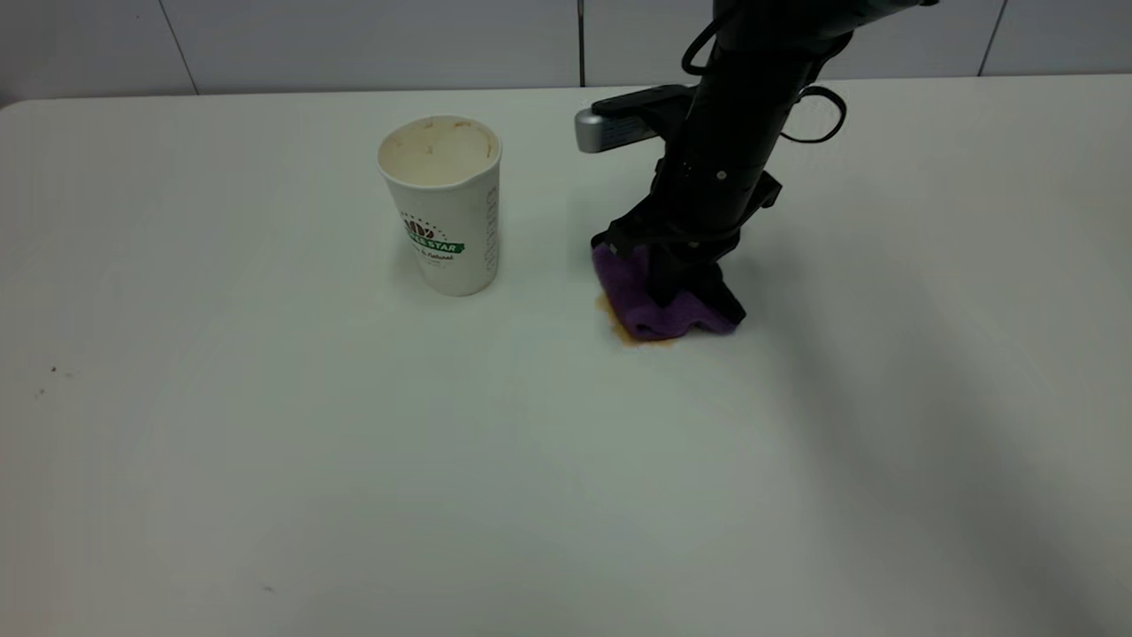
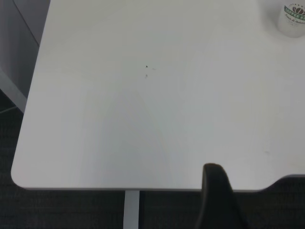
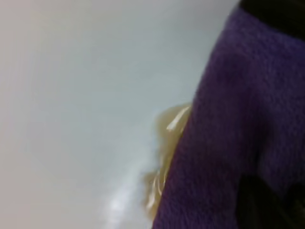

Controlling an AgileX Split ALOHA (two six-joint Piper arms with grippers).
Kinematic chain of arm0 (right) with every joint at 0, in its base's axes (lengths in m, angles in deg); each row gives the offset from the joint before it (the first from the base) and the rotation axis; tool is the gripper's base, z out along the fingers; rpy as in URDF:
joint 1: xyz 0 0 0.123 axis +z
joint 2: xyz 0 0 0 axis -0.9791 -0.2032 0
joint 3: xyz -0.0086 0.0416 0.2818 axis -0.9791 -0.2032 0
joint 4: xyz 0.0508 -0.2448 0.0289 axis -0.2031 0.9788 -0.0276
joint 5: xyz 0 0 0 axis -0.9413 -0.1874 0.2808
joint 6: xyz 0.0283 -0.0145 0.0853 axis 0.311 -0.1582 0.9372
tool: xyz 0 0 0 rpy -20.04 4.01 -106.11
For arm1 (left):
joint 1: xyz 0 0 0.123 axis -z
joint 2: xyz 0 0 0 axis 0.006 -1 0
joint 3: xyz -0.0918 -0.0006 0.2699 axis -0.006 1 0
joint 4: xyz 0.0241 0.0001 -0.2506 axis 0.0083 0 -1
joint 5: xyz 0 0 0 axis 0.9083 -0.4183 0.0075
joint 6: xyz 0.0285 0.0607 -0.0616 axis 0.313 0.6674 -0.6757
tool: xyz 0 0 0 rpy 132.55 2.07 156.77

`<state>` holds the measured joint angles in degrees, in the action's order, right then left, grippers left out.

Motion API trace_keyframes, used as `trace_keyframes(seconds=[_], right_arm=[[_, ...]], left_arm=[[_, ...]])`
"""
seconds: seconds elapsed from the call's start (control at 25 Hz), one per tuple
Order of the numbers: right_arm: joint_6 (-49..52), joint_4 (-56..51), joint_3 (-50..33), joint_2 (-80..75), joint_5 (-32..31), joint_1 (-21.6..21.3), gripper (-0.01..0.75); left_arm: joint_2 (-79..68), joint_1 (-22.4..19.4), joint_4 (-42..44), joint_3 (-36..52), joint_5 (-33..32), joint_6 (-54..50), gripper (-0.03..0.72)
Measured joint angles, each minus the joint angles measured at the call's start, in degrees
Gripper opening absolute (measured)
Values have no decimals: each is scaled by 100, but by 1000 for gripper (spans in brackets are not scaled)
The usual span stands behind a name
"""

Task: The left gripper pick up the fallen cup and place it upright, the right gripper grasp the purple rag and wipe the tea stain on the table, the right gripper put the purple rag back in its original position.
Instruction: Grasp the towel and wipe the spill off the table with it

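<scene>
- A white table (image 1: 265, 487) fills the exterior view, with pale wall panels along the top edge.
- The cup (image 1: 442, 208) stands upright, left of centre.
- The right gripper (image 1: 676, 283), right of centre, presses the purple rag (image 1: 659, 305) down, its fingers closed on the cloth.
- The tea stain (image 1: 619, 329) shows only at the rag's lower left edge, so I think the wipe must go toward the lower left.
- The left gripper (image 2: 217, 200) is parked off the table edge; its fingers are apart.
</scene>
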<state>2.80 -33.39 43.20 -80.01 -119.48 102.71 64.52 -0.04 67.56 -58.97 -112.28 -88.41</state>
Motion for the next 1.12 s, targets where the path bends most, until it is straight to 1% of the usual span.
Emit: trace_keyframes(seconds=[0.08, 0.32, 0.4, 0.52, 0.64, 0.76, 0.96, 1.12], right_arm=[[-147, -115, 10, -18, -202, 125, 44], [-508, -304, 14, -36, -698, 674, 44], [-528, -196, 14, -39, -758, 766, 44], [-291, 68, 14, -39, -705, 778, 44], [75, 493, 19, -39, -558, 656, 44], [381, 1064, 36, -24, -381, 416, 44], [901, 1596, 47, -12, -379, -211, 44], [1098, 1670, 53, -7, -628, -737, 44]], left_arm=[[0, 0, 0, 0, 0, 0, 476], [0, 0, 0, 0, -4, 0, 476], [0, 0, 0, 0, -4, 0, 476], [0, 0, 0, 0, -4, 0, 476], [0, 0, 0, 0, -4, 0, 476], [0, 0, 0, 0, -4, 0, 476], [0, 0, 0, 0, -4, 0, 476], [0, 0, 0, 0, -4, 0, 476]])
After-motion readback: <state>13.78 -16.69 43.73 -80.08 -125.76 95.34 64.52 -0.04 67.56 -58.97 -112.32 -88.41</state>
